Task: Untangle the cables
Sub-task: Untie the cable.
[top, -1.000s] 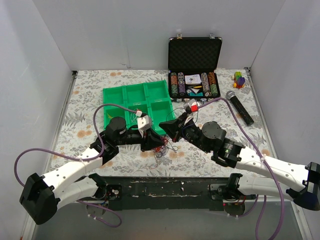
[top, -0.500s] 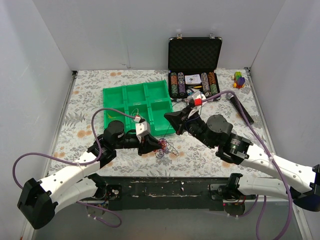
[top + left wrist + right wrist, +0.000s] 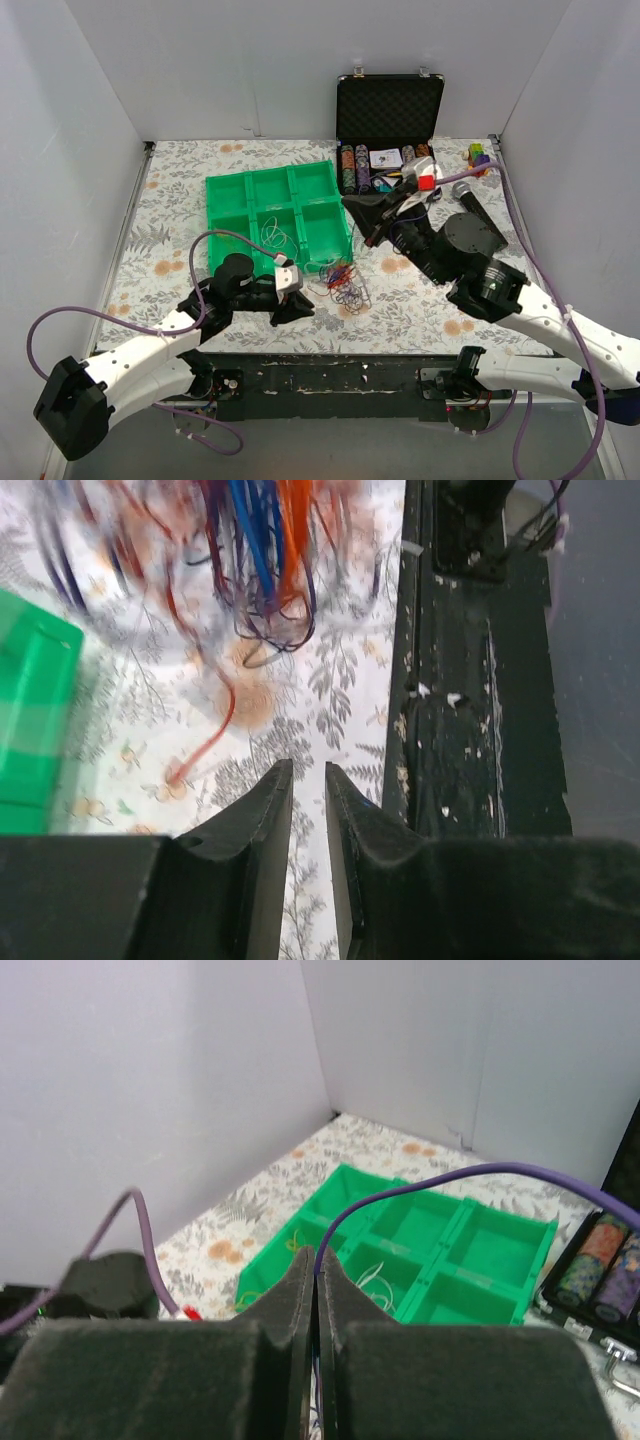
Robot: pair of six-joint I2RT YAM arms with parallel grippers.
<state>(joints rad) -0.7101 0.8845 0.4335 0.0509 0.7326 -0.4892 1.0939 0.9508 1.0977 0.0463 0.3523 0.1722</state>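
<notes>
- Since the right gripper [image 3: 316, 1262] is pressed together with a purple-blue cable pinched, it is best kept closed
- one outer strand of the cables [image 3: 345, 285] is best taken by the narrowly parted, empty left gripper [image 3: 308, 772]

Overhead and left-wrist views, shared cables [image 3: 346, 284]

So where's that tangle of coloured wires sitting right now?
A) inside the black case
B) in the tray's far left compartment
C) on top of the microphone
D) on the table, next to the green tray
D: the wires lie heaped on the table, just off the near right corner of the tray.
</notes>
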